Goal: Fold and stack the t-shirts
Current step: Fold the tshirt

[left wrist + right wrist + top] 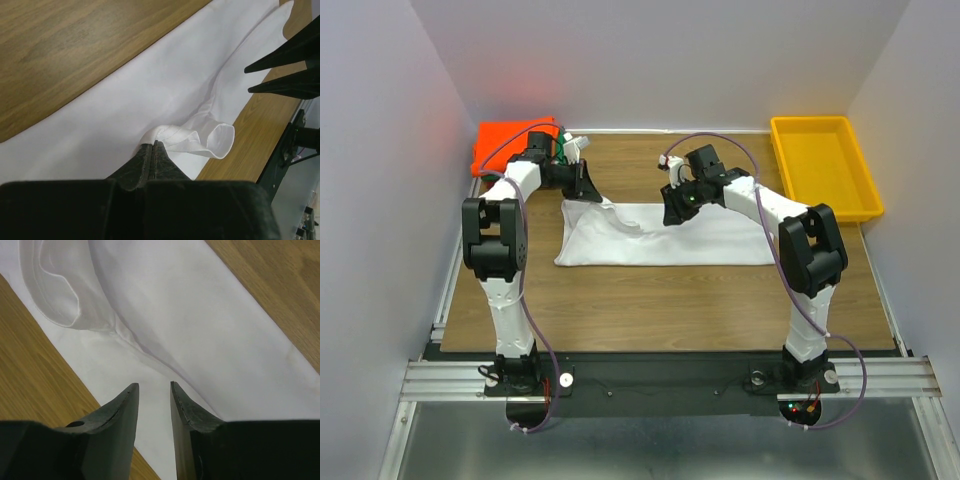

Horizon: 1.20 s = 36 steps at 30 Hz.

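Top external view: the white t-shirt (660,240) lies as a long flat band across the middle of the wooden table (650,310). Bare wood is widest toward 6 o'clock and narrower toward 12. The left gripper (154,144) has its jaws pressed together on a bunched hem at the band's 10 o'clock corner. The right gripper (153,385) hovers over the cloth, jaws slightly apart, holding nothing. A folded orange t-shirt (505,142) sits at 10 o'clock and a yellow tray (823,165) at 2 o'clock. Pale walls (660,60) enclose three sides.
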Available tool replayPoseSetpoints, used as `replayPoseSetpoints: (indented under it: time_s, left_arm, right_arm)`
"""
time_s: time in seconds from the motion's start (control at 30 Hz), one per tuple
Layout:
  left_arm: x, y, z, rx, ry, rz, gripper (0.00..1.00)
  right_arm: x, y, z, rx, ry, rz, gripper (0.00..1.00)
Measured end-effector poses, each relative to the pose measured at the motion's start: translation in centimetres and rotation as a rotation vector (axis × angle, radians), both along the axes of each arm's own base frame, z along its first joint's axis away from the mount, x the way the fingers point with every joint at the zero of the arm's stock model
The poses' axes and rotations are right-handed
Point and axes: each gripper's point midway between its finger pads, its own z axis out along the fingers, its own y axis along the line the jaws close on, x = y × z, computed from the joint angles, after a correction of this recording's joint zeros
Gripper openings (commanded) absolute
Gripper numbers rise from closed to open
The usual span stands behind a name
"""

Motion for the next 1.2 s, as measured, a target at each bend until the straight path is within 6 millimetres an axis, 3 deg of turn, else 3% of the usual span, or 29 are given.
replayPoseSetpoints:
  time_s: [0.27, 0.5, 0.67, 0.87, 1.03, 1.1, 1.2]
  left_arm:
    - [1.6, 0.3, -1.9, 0.016, 0.041, 0.077, 0.02]
    - [1.7, 2.2, -3.9, 0.057, 0.086, 0.164, 0.08]
    - [2.0, 2.9, -4.0, 0.05, 0.097, 0.196, 0.09]
    - [2.2, 2.7, -3.7, 0.033, 0.096, 0.202, 0.12]
    - [2.1, 2.5, -3.6, 0.023, 0.1, 0.2, 0.13]
    - [2.2, 2.5, -3.5, 0.019, 0.101, 0.201, 0.13]
    - [2.1, 2.5, -3.5, 0.014, 0.1, 0.199, 0.13]
  right_arm:
    - [0.2, -0.3, -0.1, -0.016, -0.009, -0.011, 0.37]
    - [0.4, -0.4, -0.2, -0.025, -0.015, -0.016, 0.36]
    - [0.0, 0.0, 0.0, 0.003, 0.004, -0.004, 0.34]
    - [-0.3, 2.8, 2.4, 0.12, 0.037, 0.025, 0.34]
    - [0.0, 7.5, 4.4, 0.207, -0.006, 0.094, 0.34]
    - [0.1, 9.3, 3.8, 0.225, 0.001, 0.111, 0.33]
    - [-0.1, 11.1, 1.1, 0.221, 0.046, 0.118, 0.32]
